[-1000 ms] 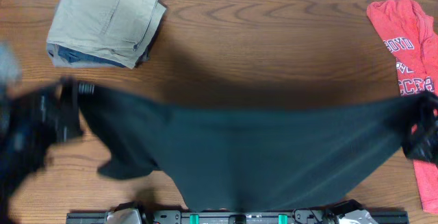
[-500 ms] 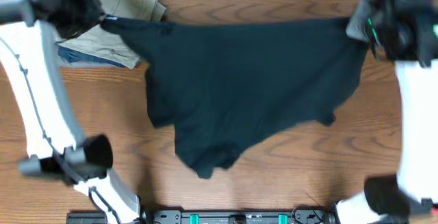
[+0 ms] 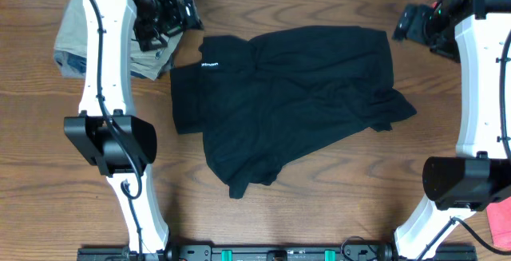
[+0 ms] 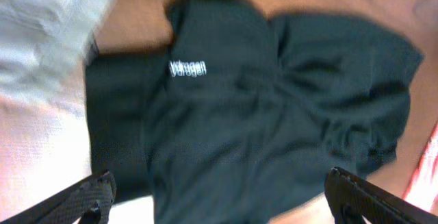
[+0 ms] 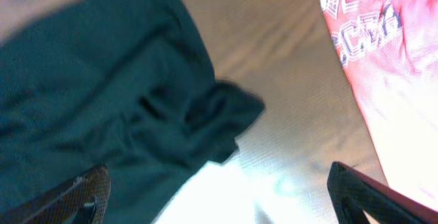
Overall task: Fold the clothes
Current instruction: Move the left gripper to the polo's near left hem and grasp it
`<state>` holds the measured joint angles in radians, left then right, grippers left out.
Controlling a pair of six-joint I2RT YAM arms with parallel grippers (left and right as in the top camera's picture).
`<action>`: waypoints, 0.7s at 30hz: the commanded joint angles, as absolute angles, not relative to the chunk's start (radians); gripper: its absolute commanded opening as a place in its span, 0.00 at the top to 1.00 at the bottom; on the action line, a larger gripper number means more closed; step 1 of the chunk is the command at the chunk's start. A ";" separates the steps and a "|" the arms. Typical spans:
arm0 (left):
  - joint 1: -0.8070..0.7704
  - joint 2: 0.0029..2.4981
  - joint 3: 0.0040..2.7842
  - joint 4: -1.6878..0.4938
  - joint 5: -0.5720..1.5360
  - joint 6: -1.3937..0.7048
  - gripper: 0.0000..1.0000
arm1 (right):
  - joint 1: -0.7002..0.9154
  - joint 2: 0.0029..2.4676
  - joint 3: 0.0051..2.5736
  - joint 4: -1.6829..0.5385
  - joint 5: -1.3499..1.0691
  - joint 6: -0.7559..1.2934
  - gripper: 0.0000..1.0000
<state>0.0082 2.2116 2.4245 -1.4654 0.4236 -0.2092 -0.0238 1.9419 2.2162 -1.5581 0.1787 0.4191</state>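
The clothes are chiefly a black shirt (image 3: 295,93) that lies loosely spread and wrinkled across the middle of the table, its small white logo (image 3: 210,67) facing up near the left. My left gripper (image 3: 182,11) hovers open beyond the shirt's far left corner, holding nothing. My right gripper (image 3: 404,23) hangs open off the far right corner, also holding nothing. The left wrist view looks down on the shirt (image 4: 260,114) and logo (image 4: 187,68) between wide-apart fingers (image 4: 85,198). In the right wrist view the shirt's edge (image 5: 102,101) lies below the open gripper (image 5: 219,196).
A folded stack of khaki and blue trousers (image 3: 72,45) sits at the far left corner, partly under the left arm. A red printed shirt (image 5: 383,53) lies at the table's right side; only a corner (image 3: 501,221) shows overhead. Both arms' bases stand at the near edge.
Both grippers swung the stretched black shirt from the near side toward the far side, then opened. The shirt dropped free and now lies on the table.
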 commanded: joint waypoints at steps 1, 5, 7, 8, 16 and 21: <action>-0.008 2.138 2.434 -1.552 0.424 -0.188 0.02 | -0.027 1.902 2.224 -1.618 0.155 0.395 0.01; -0.022 2.103 2.434 -1.684 0.341 -0.179 0.02 | -0.027 1.902 2.223 -1.695 0.153 0.395 0.01; -0.022 2.075 2.430 -1.690 0.309 -0.180 0.02 | -0.026 1.898 2.223 -1.699 0.146 0.396 0.02; -0.022 2.059 2.430 -1.690 0.304 -0.184 0.02 | -0.026 1.894 2.223 -1.699 0.140 0.408 0.01; -0.045 1.819 2.342 -1.690 0.302 -0.183 0.02 | -0.025 1.813 2.220 -1.699 0.099 0.404 0.01; -0.119 1.624 2.081 -1.689 0.302 -0.173 0.02 | -0.018 1.766 2.159 -1.699 0.078 0.403 0.01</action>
<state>-0.0780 1.6981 2.2120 -1.6115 0.3107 -0.1967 -0.0238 1.7992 2.1994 -1.6951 0.1001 0.4091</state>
